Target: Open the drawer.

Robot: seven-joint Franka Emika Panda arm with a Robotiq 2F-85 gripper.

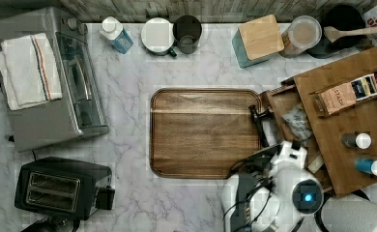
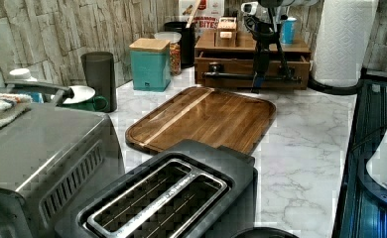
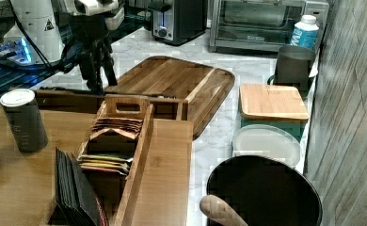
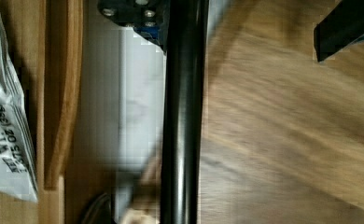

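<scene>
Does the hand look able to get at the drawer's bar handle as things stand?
Probably yes. The hand already sits at the black bar handle of the partly open drawer, its fingers to either side of the bar. Nothing lies between them; the cutting board lies flat below.

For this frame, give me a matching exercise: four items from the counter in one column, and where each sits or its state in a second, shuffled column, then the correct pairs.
Items:
1. drawer
2. cutting board
3. folded towel
4. wooden spoon

Places or states:
A. lying on top of the toaster oven
B. flat on the marble counter, mid-scene
C. pulled partly out, a white packet inside
D. resting across the black pot

Pairs: 1-C, 2-B, 3-A, 4-D
</scene>
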